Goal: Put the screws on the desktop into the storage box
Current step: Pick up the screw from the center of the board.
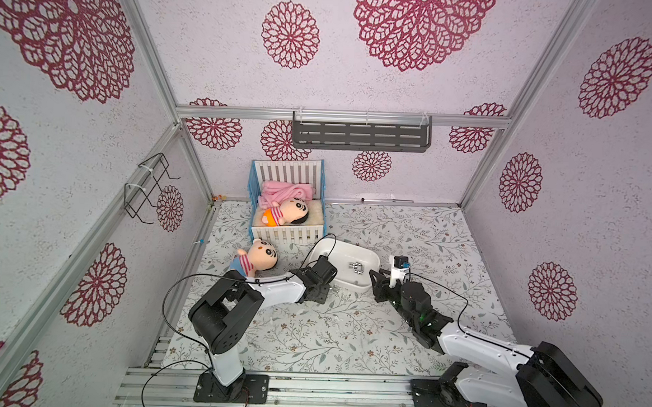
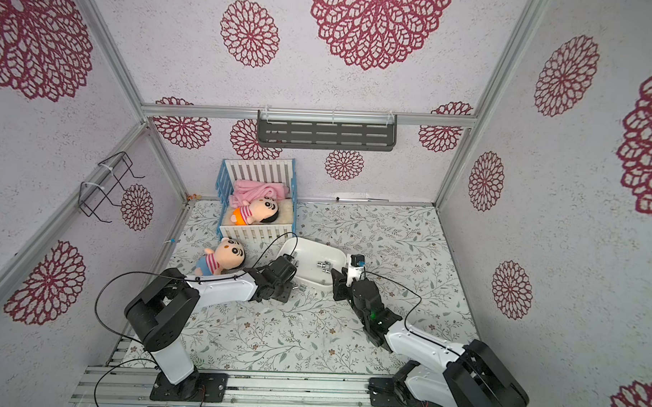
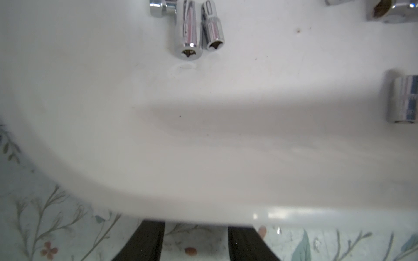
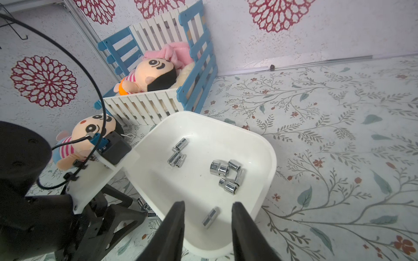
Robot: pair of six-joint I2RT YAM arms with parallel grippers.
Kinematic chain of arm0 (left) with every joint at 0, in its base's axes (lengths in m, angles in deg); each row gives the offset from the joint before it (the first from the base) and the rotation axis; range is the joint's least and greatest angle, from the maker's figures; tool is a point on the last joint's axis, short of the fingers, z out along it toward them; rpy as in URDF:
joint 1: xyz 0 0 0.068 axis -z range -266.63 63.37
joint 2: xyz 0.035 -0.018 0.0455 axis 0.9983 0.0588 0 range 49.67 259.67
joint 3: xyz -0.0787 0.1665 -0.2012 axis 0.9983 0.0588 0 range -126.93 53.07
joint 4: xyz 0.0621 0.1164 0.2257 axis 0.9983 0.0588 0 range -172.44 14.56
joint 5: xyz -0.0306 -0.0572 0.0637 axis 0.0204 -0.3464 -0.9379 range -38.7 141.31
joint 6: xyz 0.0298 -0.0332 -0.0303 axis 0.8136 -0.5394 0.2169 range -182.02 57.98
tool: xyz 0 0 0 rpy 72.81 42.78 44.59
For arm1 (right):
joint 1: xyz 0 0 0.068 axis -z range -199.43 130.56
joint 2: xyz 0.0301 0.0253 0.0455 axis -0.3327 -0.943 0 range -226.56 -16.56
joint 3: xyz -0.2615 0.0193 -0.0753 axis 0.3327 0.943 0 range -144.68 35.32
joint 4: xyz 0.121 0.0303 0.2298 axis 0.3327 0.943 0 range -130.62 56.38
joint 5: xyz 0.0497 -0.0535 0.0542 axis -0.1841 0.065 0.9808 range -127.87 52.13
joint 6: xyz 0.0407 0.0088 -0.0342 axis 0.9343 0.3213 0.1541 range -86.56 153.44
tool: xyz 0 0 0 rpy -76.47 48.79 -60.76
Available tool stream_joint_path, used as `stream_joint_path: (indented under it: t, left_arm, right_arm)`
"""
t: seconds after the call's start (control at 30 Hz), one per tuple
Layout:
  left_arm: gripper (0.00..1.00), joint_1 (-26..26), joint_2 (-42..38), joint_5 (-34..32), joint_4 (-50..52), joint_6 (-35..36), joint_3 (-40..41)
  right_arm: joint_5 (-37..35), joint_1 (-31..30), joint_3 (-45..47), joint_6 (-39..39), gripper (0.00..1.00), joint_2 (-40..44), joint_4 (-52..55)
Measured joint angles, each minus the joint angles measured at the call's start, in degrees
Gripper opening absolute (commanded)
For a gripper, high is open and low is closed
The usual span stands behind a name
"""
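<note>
While the box (image 4: pixel 267 158) holds about ten screws (image 4: pixel 224 171), a couple more lie on the desktop (image 4: pixel 316 113) at its 7 o'clock in both top views, just outside its rim. Over the box the right claw (image 4: pixel 208 203) hangs narrowly parted and empty. Beneath the rim the left claw (image 3: pixel 196 235) hides its tips, so its grip cannot be told. At 11 o'clock the crib (image 4: pixel 158 104) holds a doll (image 4: pixel 153 74).
</note>
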Motion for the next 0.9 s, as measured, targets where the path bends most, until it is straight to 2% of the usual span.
stream_joint_path:
  t: [0.17, 0.3, 0.9]
  left_arm:
    - [0.49, -0.4, 0.2, 0.0, -0.2, 0.2, 0.0]
    - [0.45, -0.8, 0.3, 0.0, -0.3, 0.2, 0.0]
    - [0.46, -1.3, 1.9, 1.9, -1.0, 0.2, -1.7]
  right_arm:
    - [0.0, 0.0, 0.0, 0.0, 0.39, 0.0, 0.0]
    - [0.0, 0.0, 0.0, 0.0, 0.39, 0.0, 0.0]
    - [0.1, 0.0, 0.0, 0.0, 0.39, -0.4, 0.0]
